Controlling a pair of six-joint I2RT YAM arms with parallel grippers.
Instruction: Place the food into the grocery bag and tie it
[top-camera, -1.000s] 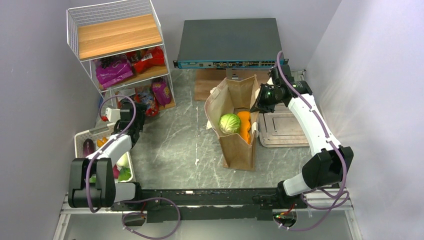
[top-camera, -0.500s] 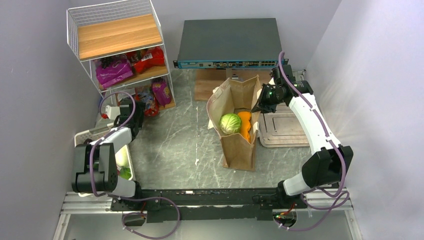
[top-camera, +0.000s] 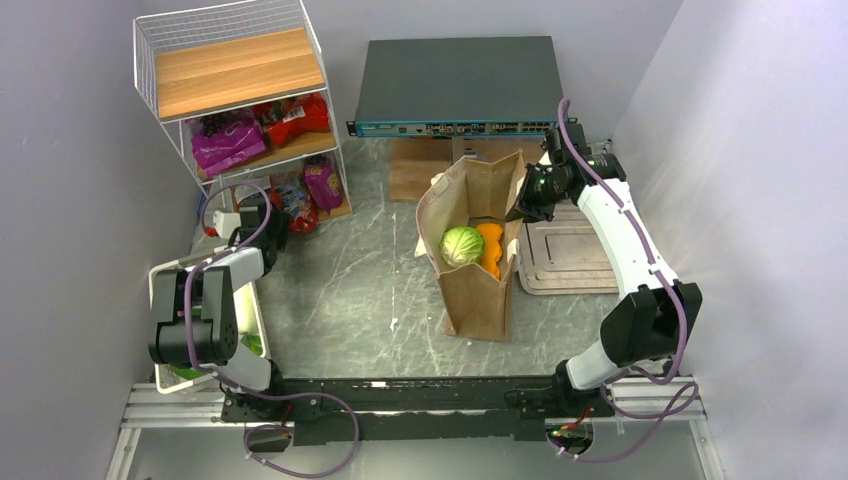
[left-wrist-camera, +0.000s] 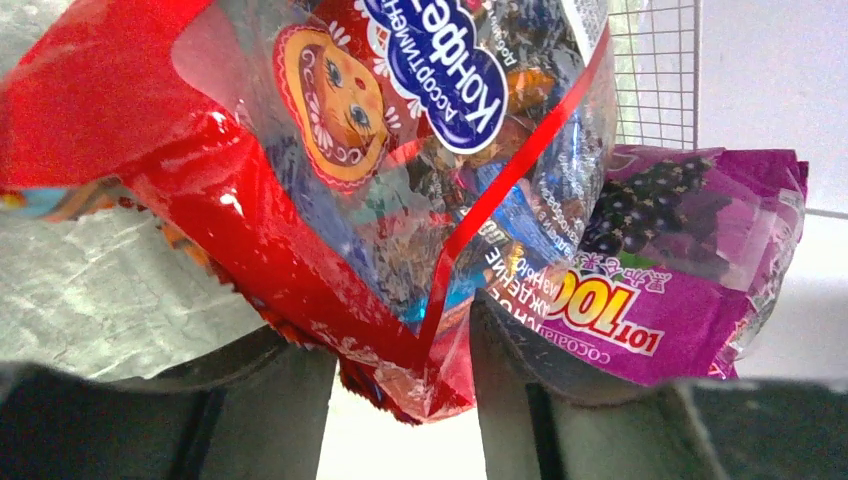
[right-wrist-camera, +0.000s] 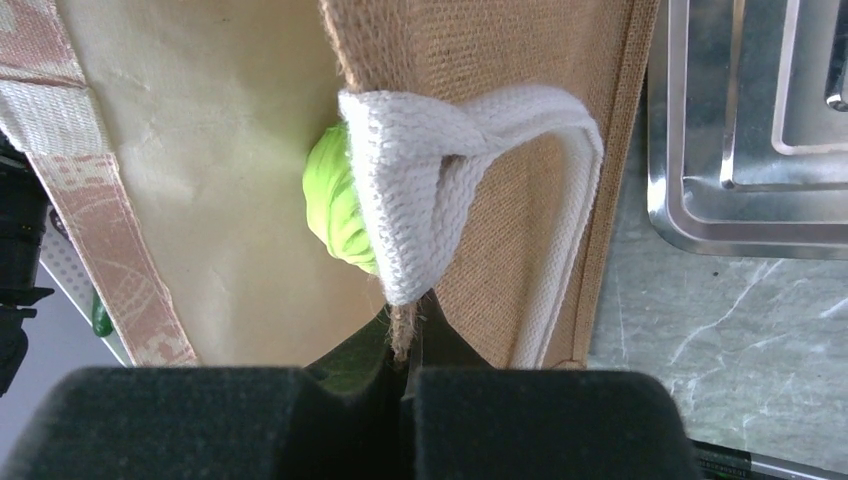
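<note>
Grocery bag (top-camera: 478, 290) stands open mid-desk (top-camera: 350, 280), holding cabbage (top-camera: 461, 245) and carrot (top-camera: 489, 245); a hard tug could tip it, since the right gripper (right-wrist-camera: 405, 375) has its jaws pinched on the rim. Farther back at the rack (top-camera: 240, 70), the left gripper (left-wrist-camera: 400, 400) has jaws narrowly apart around a red snack packet (left-wrist-camera: 250, 180) corner

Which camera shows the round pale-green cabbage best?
Top external: the round pale-green cabbage shows clearly in the tan grocery bag. Right wrist catches only a sliver behind the white woven handle; left wrist shows none.
</note>
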